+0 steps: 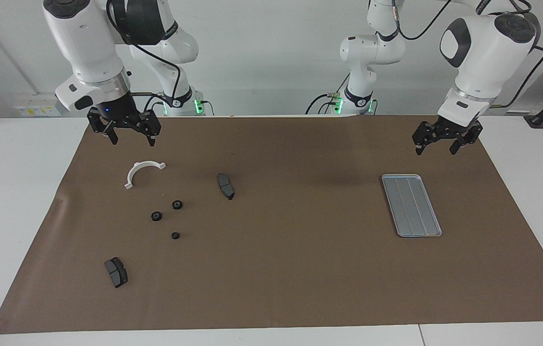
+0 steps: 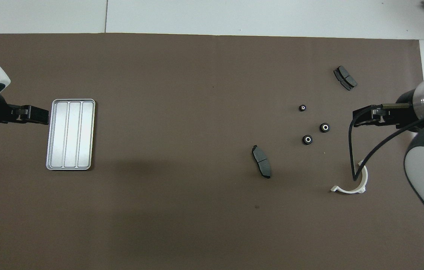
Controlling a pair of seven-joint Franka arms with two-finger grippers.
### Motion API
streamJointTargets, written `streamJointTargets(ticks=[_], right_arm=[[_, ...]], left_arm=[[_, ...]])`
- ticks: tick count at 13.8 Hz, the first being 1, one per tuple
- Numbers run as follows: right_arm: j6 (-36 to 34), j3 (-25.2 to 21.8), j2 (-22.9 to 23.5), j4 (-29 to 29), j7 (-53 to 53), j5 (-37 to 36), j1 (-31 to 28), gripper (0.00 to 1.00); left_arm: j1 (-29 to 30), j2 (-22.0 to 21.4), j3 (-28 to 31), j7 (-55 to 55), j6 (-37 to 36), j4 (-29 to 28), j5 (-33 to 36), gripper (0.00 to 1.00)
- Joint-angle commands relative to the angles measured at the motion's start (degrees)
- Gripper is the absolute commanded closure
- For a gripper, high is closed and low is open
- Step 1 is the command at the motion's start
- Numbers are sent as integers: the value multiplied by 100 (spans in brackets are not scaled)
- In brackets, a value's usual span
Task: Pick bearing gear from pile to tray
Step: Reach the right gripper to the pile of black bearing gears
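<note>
Three small black bearing gears lie apart on the brown mat in the pile toward the right arm's end; from overhead the gears show pale centres. The silver grooved tray lies flat toward the left arm's end with nothing on it. My right gripper hangs open and holds nothing, over bare mat beside the white bracket. My left gripper hangs open, also holding nothing, over the mat beside the tray.
The white curved bracket lies nearer to the robots than the gears. One dark wedge pad lies toward the table's middle, another farther from the robots than the gears. The brown mat covers most of the white table.
</note>
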Motion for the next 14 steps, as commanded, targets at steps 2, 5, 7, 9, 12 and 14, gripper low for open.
streamJointTargets(ticks=[2, 5, 7, 9, 12, 14], right_arm=[[-1, 12, -68, -69, 80, 94, -49, 0], [-27, 12, -68, -69, 27, 94, -40, 0], [-19, 12, -68, -96, 10, 112, -75, 0], [200, 3, -68, -192, -25, 208, -101, 0], [464, -5, 11, -333, -148, 279, -189, 0], [727, -14, 90, -473, -393, 279, -242, 0]], left_arm=[[69, -186, -30, 54, 122, -208, 104, 0], [69, -186, -30, 62, 122, -208, 104, 0], [69, -186, -30, 36, 122, -217, 104, 0], [69, -177, -30, 54, 122, -208, 104, 0], [69, -186, -30, 71, 113, -225, 104, 0], [69, -186, -30, 62, 122, -225, 104, 0]])
